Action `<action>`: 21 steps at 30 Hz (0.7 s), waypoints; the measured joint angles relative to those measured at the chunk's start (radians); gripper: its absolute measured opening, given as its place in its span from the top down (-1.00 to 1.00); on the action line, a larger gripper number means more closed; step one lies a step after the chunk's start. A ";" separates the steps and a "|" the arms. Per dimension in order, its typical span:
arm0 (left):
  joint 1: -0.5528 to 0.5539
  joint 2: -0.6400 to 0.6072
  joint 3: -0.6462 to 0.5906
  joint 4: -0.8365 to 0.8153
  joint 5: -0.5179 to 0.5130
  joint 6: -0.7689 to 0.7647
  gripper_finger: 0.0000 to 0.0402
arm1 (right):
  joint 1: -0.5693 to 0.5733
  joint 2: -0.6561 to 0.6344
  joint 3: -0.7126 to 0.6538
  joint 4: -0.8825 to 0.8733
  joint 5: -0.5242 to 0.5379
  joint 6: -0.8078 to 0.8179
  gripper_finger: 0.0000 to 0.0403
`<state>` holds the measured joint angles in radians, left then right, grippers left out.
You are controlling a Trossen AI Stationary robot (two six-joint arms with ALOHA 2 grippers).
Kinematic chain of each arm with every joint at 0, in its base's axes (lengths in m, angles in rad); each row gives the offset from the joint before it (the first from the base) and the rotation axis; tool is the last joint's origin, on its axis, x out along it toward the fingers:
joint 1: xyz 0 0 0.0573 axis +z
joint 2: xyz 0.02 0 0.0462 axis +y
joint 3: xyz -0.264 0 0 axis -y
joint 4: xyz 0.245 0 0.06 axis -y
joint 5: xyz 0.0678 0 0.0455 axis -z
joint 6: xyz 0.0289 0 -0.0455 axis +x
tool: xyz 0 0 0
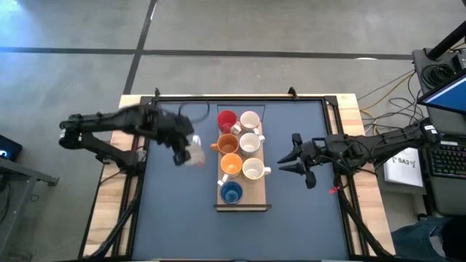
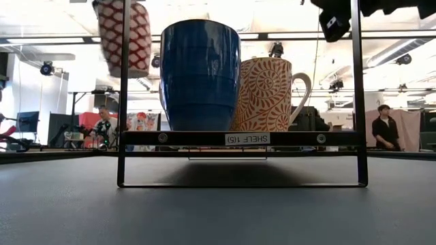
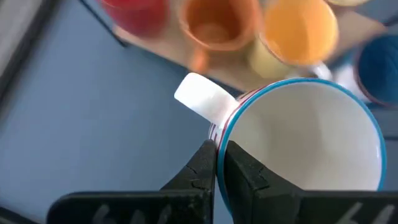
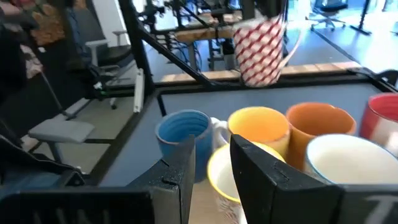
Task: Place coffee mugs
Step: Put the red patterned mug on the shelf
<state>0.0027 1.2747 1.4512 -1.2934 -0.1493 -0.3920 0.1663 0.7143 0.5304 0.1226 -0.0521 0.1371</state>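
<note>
- Nearest the low camera stands the blue mug (image 2: pixel 199 75) on the wooden shelf (image 1: pixel 256 198), with a patterned orange-and-cream mug (image 2: pixel 267 94) farther back on its 3 o'clock side.
- From above, that shelf lies in the middle of the table (image 1: pixel 175 218) and carries seven mugs in two columns.
- One column holds the red mug (image 1: pixel 226 119), an orange mug (image 1: pixel 228 144), a lighter orange mug (image 1: pixel 231 164) and the blue one at the 6 o'clock end.
- The other column holds three white or cream mugs (image 1: pixel 250 143), just beside the first column on its 3 o'clock side.
- At 9 o'clock of the shelf, the left gripper (image 3: pixel 216 163) is clenched on the rim of a white mug with a red lattice pattern (image 4: pixel 261 50), near its handle.
- That mug is held off the table, tilted, with a blue line around its rim and a white inside.
- At 3 o'clock of the shelf, the right gripper (image 1: pixel 293 153) hovers with its fingers spread apart, holding nothing, pointing towards the mugs.
- People show in the room far behind the table.
</note>
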 joint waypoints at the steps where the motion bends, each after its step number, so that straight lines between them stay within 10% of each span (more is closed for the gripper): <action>1: -0.034 0.001 -0.015 0.003 0.000 -0.031 0.99 | 0.005 0.000 0.000 0.008 0.000 0.001 0.54; 21: -0.400 0.066 -0.358 0.278 0.125 -0.279 0.99 | 0.036 0.002 0.000 0.084 0.001 0.023 0.54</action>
<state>-0.3968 1.3407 1.0931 -1.0157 -0.0242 -0.6707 0.2025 0.7166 0.5308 0.2061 -0.0512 0.1604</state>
